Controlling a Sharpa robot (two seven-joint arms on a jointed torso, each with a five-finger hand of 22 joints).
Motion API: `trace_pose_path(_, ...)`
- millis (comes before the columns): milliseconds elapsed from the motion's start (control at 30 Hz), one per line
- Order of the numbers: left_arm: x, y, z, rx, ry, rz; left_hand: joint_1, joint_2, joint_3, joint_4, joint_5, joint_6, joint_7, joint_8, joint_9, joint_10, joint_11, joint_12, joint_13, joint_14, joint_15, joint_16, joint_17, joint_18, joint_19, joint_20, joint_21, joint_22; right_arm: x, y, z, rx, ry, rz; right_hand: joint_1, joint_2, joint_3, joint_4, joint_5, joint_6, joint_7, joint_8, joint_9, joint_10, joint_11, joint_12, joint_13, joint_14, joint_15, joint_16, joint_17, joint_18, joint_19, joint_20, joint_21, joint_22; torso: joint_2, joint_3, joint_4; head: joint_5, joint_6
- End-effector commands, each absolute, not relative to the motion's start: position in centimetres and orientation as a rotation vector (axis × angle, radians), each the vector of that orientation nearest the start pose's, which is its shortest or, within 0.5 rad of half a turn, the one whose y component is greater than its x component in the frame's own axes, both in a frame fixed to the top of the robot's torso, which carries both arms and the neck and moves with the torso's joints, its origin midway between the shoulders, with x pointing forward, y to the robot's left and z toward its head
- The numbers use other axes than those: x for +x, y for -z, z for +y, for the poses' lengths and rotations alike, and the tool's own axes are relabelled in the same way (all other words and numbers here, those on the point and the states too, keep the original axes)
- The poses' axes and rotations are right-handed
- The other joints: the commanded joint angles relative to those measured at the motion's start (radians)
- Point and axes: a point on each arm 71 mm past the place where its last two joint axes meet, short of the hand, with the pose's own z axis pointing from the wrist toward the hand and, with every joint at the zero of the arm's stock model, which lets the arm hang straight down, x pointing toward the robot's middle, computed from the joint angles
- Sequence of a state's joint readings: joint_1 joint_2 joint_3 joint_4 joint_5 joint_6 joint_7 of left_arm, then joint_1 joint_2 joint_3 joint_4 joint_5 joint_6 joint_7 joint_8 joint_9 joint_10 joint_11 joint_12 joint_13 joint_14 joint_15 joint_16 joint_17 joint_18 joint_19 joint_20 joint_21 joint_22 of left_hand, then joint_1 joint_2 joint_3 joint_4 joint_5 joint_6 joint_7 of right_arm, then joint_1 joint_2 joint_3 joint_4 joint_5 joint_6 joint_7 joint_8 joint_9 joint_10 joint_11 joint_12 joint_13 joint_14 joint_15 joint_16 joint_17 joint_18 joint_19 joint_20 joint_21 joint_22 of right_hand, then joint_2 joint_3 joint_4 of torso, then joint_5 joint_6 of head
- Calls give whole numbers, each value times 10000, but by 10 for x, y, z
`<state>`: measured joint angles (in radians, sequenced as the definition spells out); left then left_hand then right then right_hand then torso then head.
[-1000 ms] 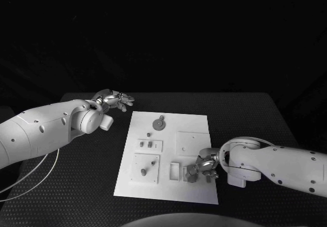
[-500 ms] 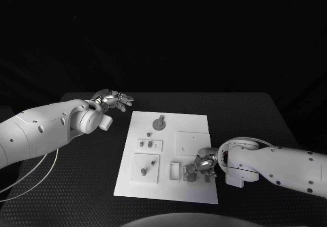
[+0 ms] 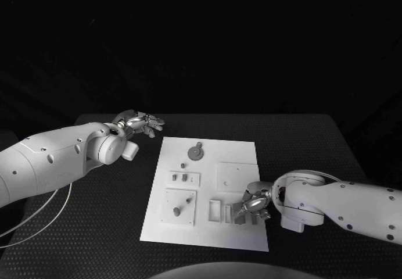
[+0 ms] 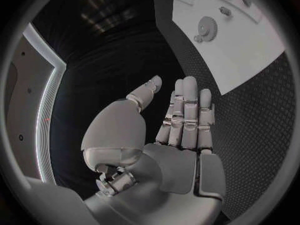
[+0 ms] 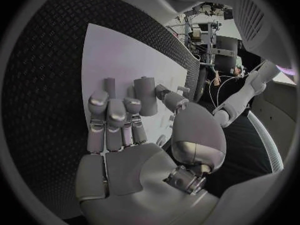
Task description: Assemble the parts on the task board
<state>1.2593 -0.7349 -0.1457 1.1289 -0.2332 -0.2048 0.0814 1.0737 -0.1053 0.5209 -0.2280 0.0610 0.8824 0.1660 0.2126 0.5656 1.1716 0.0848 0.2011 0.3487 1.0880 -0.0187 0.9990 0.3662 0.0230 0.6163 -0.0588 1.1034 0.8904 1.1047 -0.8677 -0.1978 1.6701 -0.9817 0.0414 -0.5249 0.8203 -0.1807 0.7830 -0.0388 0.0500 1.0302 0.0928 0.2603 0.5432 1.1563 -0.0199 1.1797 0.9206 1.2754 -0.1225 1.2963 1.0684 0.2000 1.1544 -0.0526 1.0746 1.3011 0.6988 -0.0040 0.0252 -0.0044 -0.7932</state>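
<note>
The white task board (image 3: 239,150) lies in the middle of the table. On it are a grey gear (image 3: 194,152), a small block with pegs (image 3: 184,178) and a square plate with parts (image 3: 178,207). My right hand (image 3: 251,204) is low over the board's near right part. In the right wrist view a grey peg (image 5: 148,94) stands between that hand's thumb and fingers (image 5: 134,116), with the thumb tip against it; a second, smaller peg (image 5: 110,84) is beside it. My left hand (image 3: 143,124) hovers off the board's far left corner, fingers (image 4: 187,110) straight and apart, holding nothing.
Two narrow slots (image 3: 215,210) lie just left of the right hand. A raised square panel (image 3: 238,174) sits on the board's right half. The left wrist view shows the gear (image 4: 206,26) and the board's corner (image 4: 250,50) beyond the fingertips. Black table (image 3: 301,139) surrounds the board.
My right hand has shifted slightly right and toward the board's near edge. The left hand has stayed where it was.
</note>
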Motion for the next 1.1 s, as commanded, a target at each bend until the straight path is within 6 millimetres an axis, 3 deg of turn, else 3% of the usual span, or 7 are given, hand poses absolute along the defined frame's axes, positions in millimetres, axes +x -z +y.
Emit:
trace_pose_path(33, 548, 220, 275, -10467, 10589, 17198, -107, -3, -11, 61, -62, 5, 50, 38, -14, -76, -13, 51, 12, 46, -54, -59, 15, 43, -50, -626, 20, -14, 387, 305, -195, 2890, -4850, 25678, -96, -34, 68, -10, -15, 90, -9, 54, 38, 61, 5, -19, 3, 92, 1, -46, 9, 618, 24, 18, 54, 13, 4, 9, -4, 5, 11)
trace_pose_path(367, 548, 220, 275, -10469, 10587, 17199, -96, -6, -7, 58, -62, 7, 49, 42, -15, -81, -13, 58, 14, 47, -55, -59, 21, 45, -53, -627, 22, -15, 392, 289, -193, 3510, -5395, 25528, -173, -115, 109, -39, -13, 103, -15, 72, 49, 71, -1, -26, 4, 104, -5, -60, 28, 618, 22, 31, 77, 12, 7, 1, 0, 2, 26)
trace_pose_path(700, 547, 220, 275, -10484, 10566, 17205, -92, -7, -6, 56, -62, 8, 49, 43, -15, -82, -13, 60, 15, 47, -56, -59, 22, 45, -54, -627, 23, -15, 397, 292, -177, 4056, -5618, 25910, -304, -197, 65, 8, -12, 112, -13, 79, 52, 67, 3, -33, 3, 106, -1, -63, 41, 617, 14, 46, 83, 11, 5, -18, -1, 59, 2)
trace_pose_path(1100, 547, 220, 274, -10477, 10576, 17226, -87, -11, -5, 56, -62, 9, 49, 48, -16, -87, -13, 66, 16, 49, -56, -59, 27, 45, -58, -627, 25, -16, 402, 297, -153, 3924, -5926, 26111, -678, -316, -133, 38, -15, 140, -29, 123, 82, 55, -12, -45, 19, 121, -11, -66, 131, 618, -21, 75, 132, 8, 15, 7, 21, 80, -35)
